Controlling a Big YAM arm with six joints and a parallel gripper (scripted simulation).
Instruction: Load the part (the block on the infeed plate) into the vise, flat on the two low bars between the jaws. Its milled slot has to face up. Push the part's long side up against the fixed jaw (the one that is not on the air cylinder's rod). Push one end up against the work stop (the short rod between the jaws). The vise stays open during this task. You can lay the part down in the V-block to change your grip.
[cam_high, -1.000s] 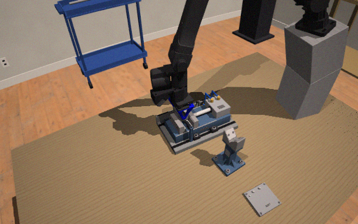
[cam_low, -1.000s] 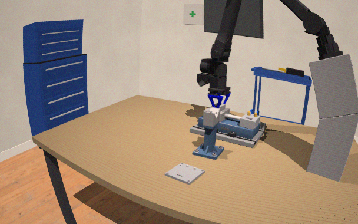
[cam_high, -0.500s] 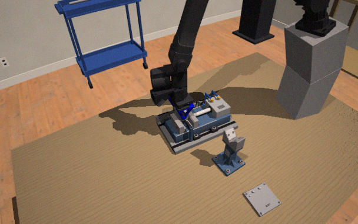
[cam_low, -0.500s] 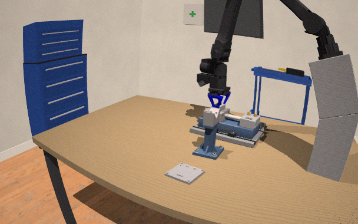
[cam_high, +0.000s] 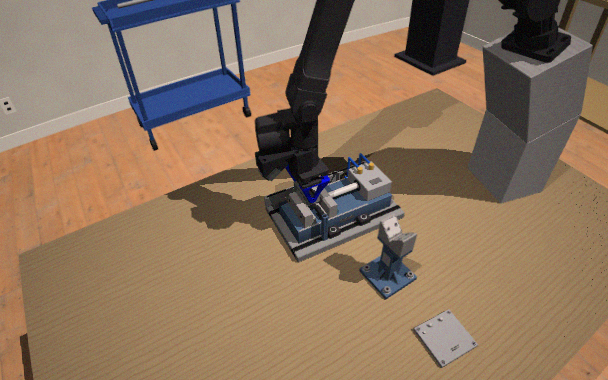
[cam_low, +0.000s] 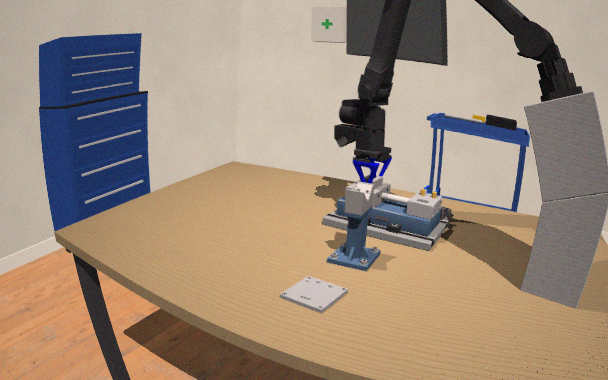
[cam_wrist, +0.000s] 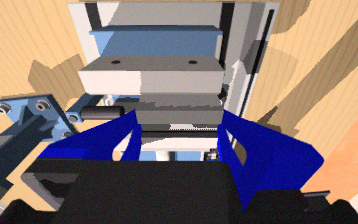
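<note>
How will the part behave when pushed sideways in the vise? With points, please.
Likely stiff: the part (cam_wrist: 177, 118) looks like a solid, straight-edged block. Its flat faces suggest sliding, not rolling. Gripped between the blue fingers (cam_high: 324, 182) (cam_low: 367, 164), it might pivot slightly.

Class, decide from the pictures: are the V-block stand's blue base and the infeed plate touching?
Apart. The top view shows a strip of wooden table top between the blue base and infeed plate.
</note>
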